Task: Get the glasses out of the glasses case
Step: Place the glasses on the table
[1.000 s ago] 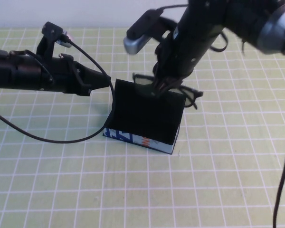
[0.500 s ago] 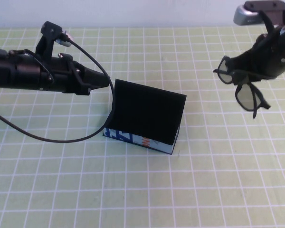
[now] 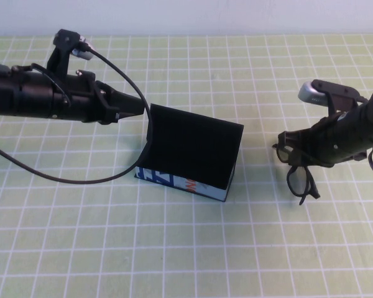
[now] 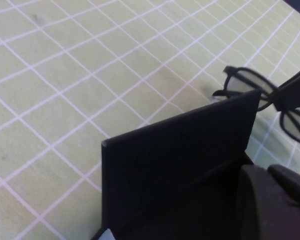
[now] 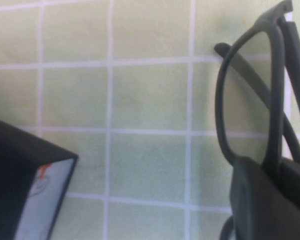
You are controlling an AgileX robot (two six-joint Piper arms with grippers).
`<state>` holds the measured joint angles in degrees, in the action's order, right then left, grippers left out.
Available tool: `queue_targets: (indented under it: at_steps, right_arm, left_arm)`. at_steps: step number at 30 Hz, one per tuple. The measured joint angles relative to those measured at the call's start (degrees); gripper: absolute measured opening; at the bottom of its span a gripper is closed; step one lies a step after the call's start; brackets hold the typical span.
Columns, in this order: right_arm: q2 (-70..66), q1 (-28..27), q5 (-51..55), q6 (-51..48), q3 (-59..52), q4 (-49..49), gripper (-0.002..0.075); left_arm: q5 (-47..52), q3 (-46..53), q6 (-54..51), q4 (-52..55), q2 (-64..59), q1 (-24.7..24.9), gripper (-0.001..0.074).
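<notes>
The glasses case (image 3: 185, 180) stands on the mat's middle with its black lid (image 3: 193, 146) raised; it also shows in the right wrist view (image 5: 40, 200). My left gripper (image 3: 138, 107) is shut, its tip against the lid's upper left corner; the lid fills part of the left wrist view (image 4: 175, 170). My right gripper (image 3: 300, 154) is shut on the black glasses (image 3: 296, 172) and holds them low over the mat, well to the right of the case. The glasses hang tilted with their arms folded (image 5: 225, 100) and show beyond the lid (image 4: 250, 90).
A green mat with a white grid (image 3: 186, 248) covers the table. A black cable (image 3: 62, 177) from the left arm loops over the mat left of the case. The back edge meets a white wall.
My right gripper lifted the glasses out of the case, swung them away to the right, and lowered them toward the mat. The left arm and the case stayed put.
</notes>
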<state>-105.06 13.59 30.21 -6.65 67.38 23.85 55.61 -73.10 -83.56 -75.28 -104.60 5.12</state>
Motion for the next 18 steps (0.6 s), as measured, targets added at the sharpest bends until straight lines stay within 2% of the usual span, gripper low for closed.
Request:
queue_targets:
  at_steps: [4,8,10,14,18]
  right_arm:
    - [-1.6,0.0,-0.1,0.0,0.0,0.4,0.0081]
    - [-1.6,0.0,0.2,0.0,0.1,0.2,0.0246]
    - [-1.6,0.0,0.7,0.0,0.3,-0.4,0.0289]
    - [0.7,0.0,3.4,0.5,1.2,-2.7,0.0313]
    - [7.4,0.0,6.9,2.9,1.4,-6.5,0.0287]
  left_arm:
    - [0.6,0.0,0.7,0.0,0.0,0.0,-0.0004]
    - [0.8,0.0,1.4,0.0,0.0,0.0,-0.0004]
    - [0.9,0.0,1.8,0.1,0.3,0.0,-0.0004]
    - [-1.3,0.0,2.7,0.3,2.7,0.0,-0.0004]
    - [-5.5,0.0,6.0,1.3,8.1,0.0,-0.0004]
